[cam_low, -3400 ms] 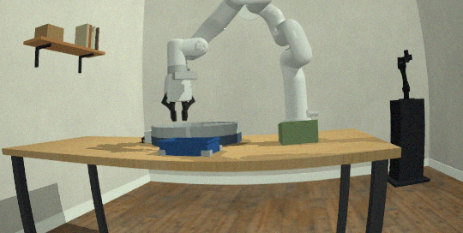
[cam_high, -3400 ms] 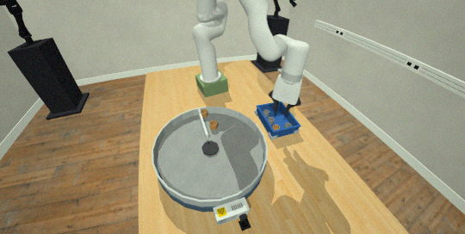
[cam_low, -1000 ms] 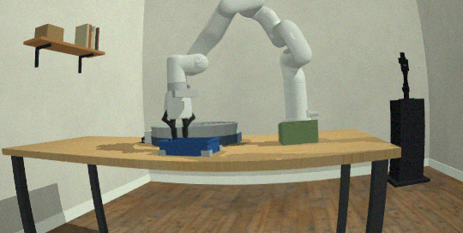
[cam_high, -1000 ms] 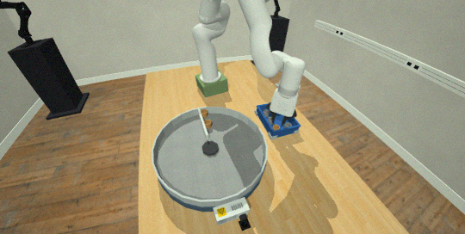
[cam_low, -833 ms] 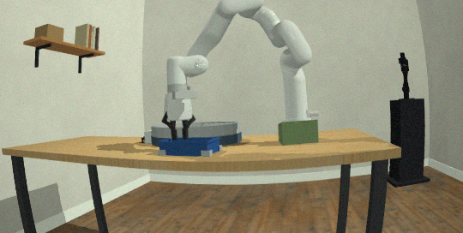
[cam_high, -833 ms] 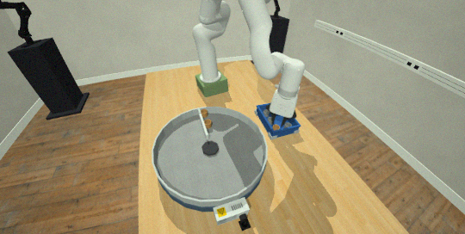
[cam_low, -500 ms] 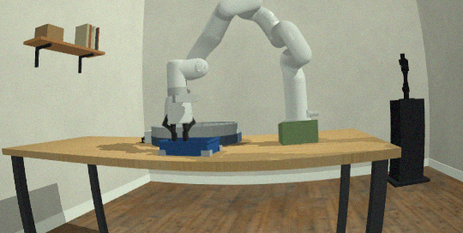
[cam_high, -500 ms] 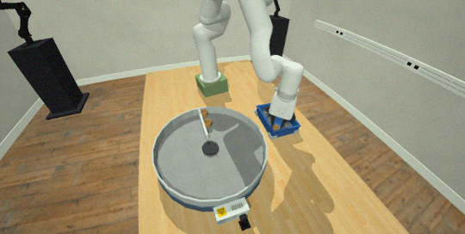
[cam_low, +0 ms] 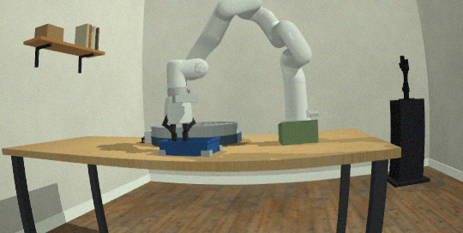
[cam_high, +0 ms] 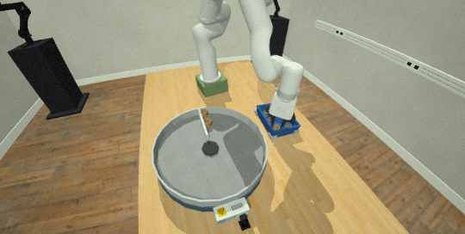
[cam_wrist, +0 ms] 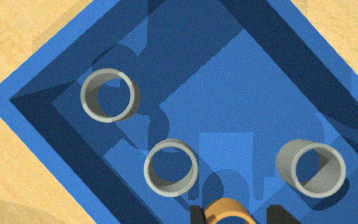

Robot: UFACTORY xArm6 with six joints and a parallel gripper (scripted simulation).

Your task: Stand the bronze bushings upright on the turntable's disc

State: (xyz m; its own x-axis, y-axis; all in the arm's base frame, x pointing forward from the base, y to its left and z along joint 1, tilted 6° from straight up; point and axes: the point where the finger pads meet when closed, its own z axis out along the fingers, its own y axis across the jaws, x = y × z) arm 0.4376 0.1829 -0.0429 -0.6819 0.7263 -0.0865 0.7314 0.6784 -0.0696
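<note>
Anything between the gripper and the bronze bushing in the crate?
Nothing visible. The gripper is open and already straddles the bronze bushing, one finger on each side. The three steel bushings in the crate stand apart from it.

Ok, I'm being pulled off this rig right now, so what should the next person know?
Gripper: partly open, low in the crate, fingers on either side of a bronze bushing, not yet closed on it.
Done: two bronze bushings stand on the turntable disc, away from the hub.
Steel bushings: three in the crate; they stay there.
Left: grip this bronze bushing, lift it out and stand it upright on the disc. No other bronze bushing shows in the crate, though one end is out of view.
</note>
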